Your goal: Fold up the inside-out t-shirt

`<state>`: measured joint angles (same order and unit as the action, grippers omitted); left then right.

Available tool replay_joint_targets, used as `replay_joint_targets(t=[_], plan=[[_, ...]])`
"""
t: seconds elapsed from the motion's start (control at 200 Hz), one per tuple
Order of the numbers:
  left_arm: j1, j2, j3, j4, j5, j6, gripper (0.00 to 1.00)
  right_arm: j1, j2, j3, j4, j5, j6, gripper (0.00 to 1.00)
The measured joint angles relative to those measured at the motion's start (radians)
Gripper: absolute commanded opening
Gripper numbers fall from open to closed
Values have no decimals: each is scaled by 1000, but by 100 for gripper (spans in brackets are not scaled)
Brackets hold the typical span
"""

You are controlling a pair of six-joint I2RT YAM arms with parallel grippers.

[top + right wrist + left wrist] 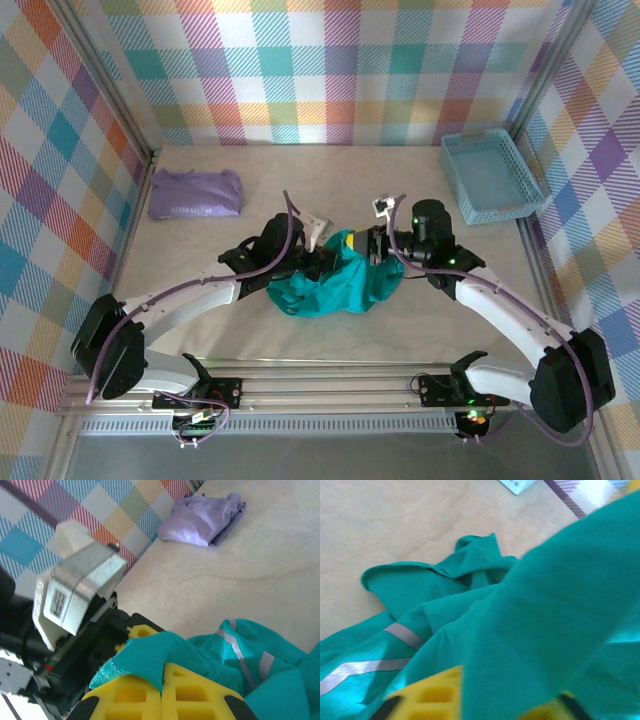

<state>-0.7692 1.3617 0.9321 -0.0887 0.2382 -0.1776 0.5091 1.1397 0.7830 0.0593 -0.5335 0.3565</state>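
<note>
Two grippers meet over the inside-out t-shirt (335,285), which lies bunched in a heap at the middle of the table (300,170), well apart from the lavender garment (195,193) and the blue basket (490,177). The right gripper (161,692) has its yellow fingers pressed together on a raised edge of teal cloth. The left gripper (322,262) is closed too, with cloth draped over its fingers; whether a fold is caught between them I cannot tell.

The step in hand looks like the opening one: lifting the crumpled shirt so that it can be spread flat before any fold. The next move probably calls for the two arms to draw apart and pull the cloth taut, then lay it down smooth.

The heap's long axis runs roughly left to right across the table. Neck and hem are lost in the folds, so which way the shirt points cannot be told
</note>
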Motion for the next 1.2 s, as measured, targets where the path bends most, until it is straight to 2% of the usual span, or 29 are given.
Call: replay_joint_targets(t=[0.2, 0.375, 0.48, 0.61, 0.71, 0.84, 1.005, 1.2], plan=[[33, -69, -84, 156, 242, -68, 0, 0, -56, -38, -58, 43, -158, 7], [52, -161, -188, 308, 426, -130, 0, 3, -23, -42, -86, 107, -173, 17], [54, -173, -209, 373, 489, -157, 0, 2, 22, -1, -161, 148, -163, 25], [66, -195, -216, 381, 473, -177, 0, 1, 18, 56, -269, 179, -183, 36], [75, -218, -216, 381, 426, -182, 0, 1, -60, 51, -323, 181, -218, 42], [81, -226, -216, 380, 396, -185, 0, -1, -198, 21, -315, 69, -244, 50], [81, -225, -216, 380, 388, -186, 0, 1, -167, 10, -206, -143, -237, 48], [81, -225, -216, 372, 388, -185, 0, 1, -75, -4, -117, -247, -234, 46]])
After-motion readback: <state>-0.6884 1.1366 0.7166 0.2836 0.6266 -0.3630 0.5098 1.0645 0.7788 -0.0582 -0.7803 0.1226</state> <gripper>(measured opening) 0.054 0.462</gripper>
